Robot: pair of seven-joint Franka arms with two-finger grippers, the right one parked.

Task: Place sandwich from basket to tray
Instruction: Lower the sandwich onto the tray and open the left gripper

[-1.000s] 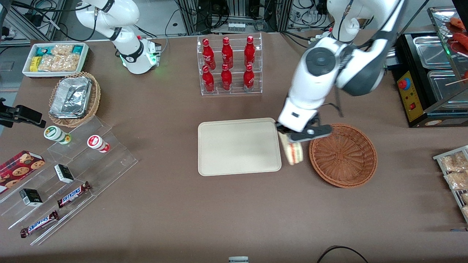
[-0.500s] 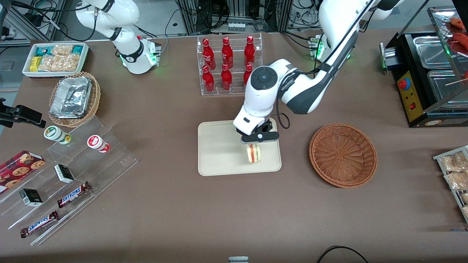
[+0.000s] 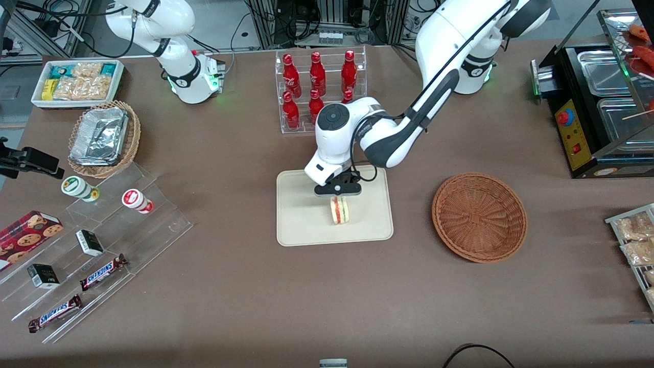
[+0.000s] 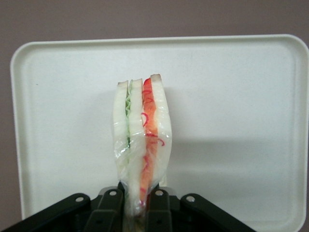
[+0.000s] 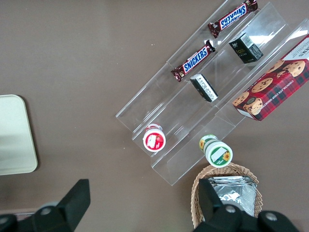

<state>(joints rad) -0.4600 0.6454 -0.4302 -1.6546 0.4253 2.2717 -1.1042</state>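
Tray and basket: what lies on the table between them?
Only bare brown table, per the front view, separates the tray from the basket. The gripper holds the sandwich over the tray.

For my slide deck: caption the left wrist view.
The gripper, shut on the sandwich, holds it upright above the tray.
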